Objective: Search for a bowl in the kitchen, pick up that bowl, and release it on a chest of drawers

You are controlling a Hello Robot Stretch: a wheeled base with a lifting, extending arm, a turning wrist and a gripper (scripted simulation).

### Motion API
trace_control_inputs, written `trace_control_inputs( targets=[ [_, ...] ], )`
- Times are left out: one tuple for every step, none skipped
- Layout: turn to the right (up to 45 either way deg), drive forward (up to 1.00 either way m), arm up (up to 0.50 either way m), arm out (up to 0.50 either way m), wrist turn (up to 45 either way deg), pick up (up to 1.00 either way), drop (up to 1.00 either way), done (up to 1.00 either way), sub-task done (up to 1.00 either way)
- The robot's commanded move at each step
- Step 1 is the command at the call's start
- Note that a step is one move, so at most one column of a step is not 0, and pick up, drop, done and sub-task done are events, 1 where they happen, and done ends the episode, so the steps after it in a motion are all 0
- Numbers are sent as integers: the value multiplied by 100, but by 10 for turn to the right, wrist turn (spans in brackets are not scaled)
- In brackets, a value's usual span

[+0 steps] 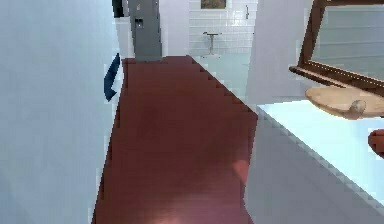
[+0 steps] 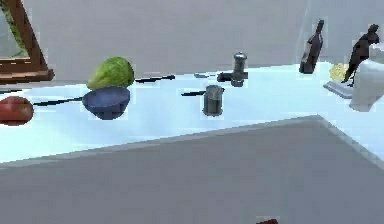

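Blue and round, the bowl [image 2: 107, 101] is sitting upright on the pale countertop [image 2: 180, 128], just in front of a green leafy head [image 2: 111, 72]. A red fruit [image 2: 14, 109] is lying near it at the arm side view's left. A metal canister [image 2: 213, 100] is standing apart to its right, and a dark bottle [image 2: 313, 48] is standing farther along.

At six o'clock in my arm side view, a tiny dark, red-tinged sliver [image 2: 266, 221] sits on the bottom edge; I can't tell which part it is.
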Motion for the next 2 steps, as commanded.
trace_control_inputs(
  targets=[
    [-180,0,0,0,0,0,0,0,0],
    [0,0,50,0,0,0,0,0,0]
  ],
)
